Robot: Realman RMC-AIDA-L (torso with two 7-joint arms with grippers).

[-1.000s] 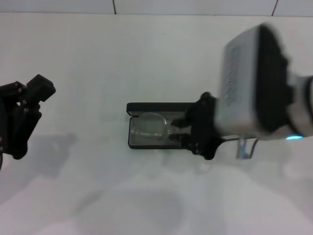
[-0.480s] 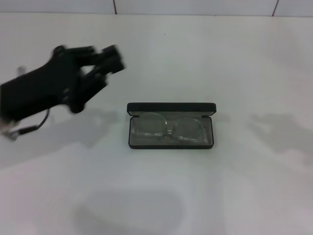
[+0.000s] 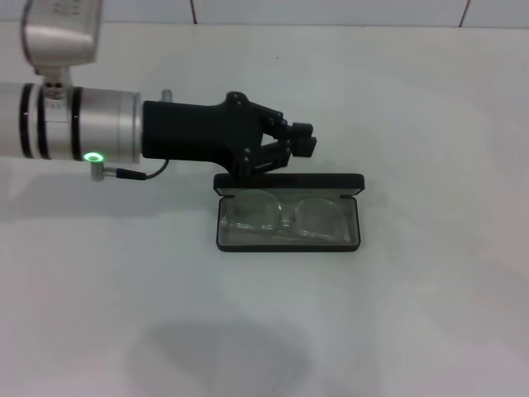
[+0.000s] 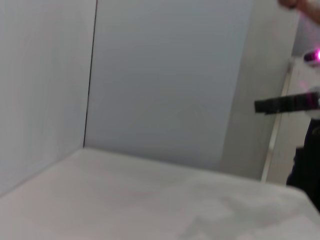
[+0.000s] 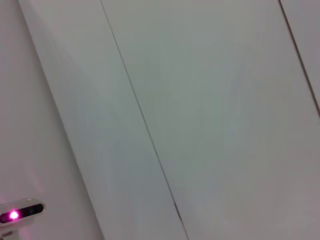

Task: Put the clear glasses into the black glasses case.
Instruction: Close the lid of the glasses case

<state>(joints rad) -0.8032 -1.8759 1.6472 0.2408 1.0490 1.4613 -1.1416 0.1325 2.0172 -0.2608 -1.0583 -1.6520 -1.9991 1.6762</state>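
The clear glasses [image 3: 285, 215] already lie inside the black glasses case [image 3: 288, 212], which sits open on the white table [image 3: 430, 314] with its lid raised at the back. I'd say only closing is left: the left tool [image 3: 291, 150] needs to catch that lid and tip it forward. It hovers just behind the lid, fingers slightly parted, holding nothing. The right tool is out of sight.

Bright, even overhead light; soft grey shadows lie on the white desk [image 3: 430, 314] at lower centre and left; both wrist views are hazy, unfocused.
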